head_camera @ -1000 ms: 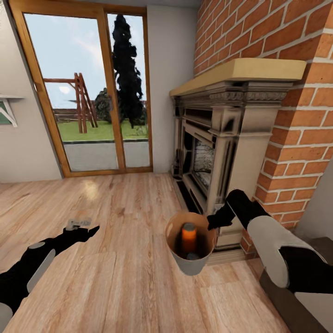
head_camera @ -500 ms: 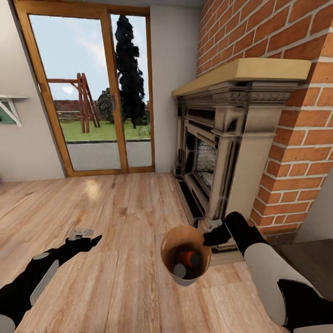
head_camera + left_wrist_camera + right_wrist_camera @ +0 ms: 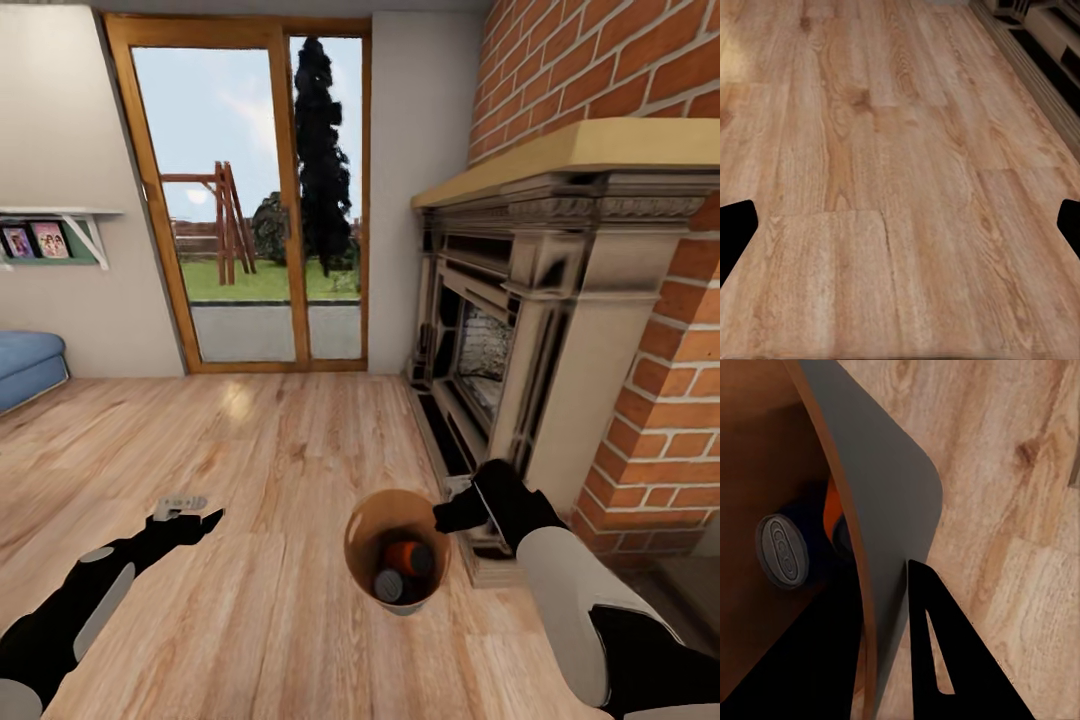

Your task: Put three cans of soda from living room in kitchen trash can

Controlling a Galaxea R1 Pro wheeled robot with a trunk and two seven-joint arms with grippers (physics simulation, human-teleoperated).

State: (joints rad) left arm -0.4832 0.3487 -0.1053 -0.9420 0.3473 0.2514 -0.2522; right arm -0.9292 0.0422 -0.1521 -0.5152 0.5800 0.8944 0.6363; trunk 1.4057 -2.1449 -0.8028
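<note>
Broadly, the brick fireplace (image 3: 560, 330) with its carved grey surround and flat tan mantel is the biggest mass, and everything else sits relative to it: the wood-framed glass door (image 3: 262, 205) stands beyond its far end, and the light wood floor (image 3: 250, 450) spreads wide and bare in front of it toward a blue sofa (image 3: 28, 365) cut off by the frame edge. Close before the hearth's near corner hangs the tash can (image 3: 396, 595), a round tapered bucket, grey outside with a tan rim and brown inside; the right gripper (image 3: 452, 513) pinches its wall, one black finger inside and one outside in the right wrist view. Inside lie an orange soda can (image 3: 408, 557) and a dark can (image 3: 786, 551) showing its dull grey top; any third can is hidden or too hard to make out. Well away from the hearth, the left gripper (image 3: 205, 520) hovers over bare planks, its fingers (image 3: 735, 225) spread wide and holding nothing.
</note>
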